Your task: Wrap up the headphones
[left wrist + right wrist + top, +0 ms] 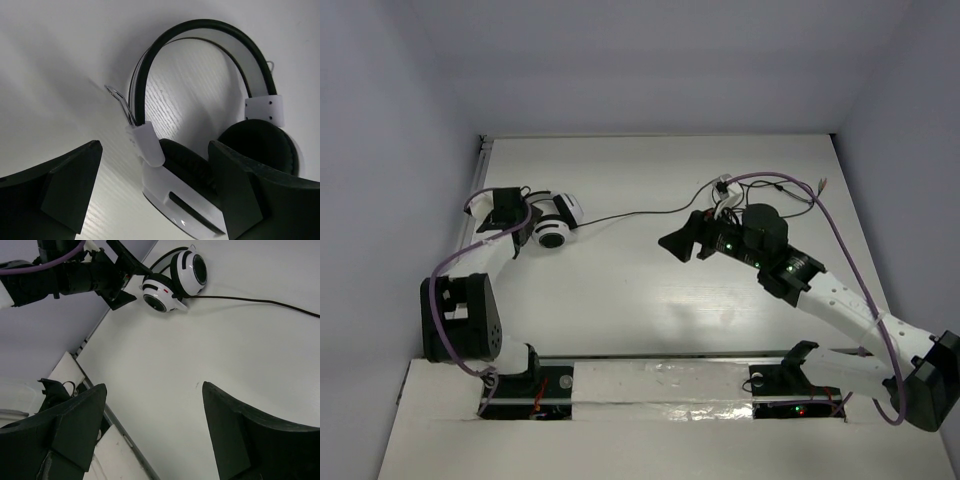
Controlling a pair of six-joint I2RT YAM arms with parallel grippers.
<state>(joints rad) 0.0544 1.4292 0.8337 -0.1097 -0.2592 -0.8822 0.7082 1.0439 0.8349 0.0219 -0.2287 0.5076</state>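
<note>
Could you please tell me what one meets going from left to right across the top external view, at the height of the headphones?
left gripper → headphones → thin black cable → right gripper → purple robot cable

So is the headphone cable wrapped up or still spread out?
Spread out: the cable trails across the table from the headphones.
</note>
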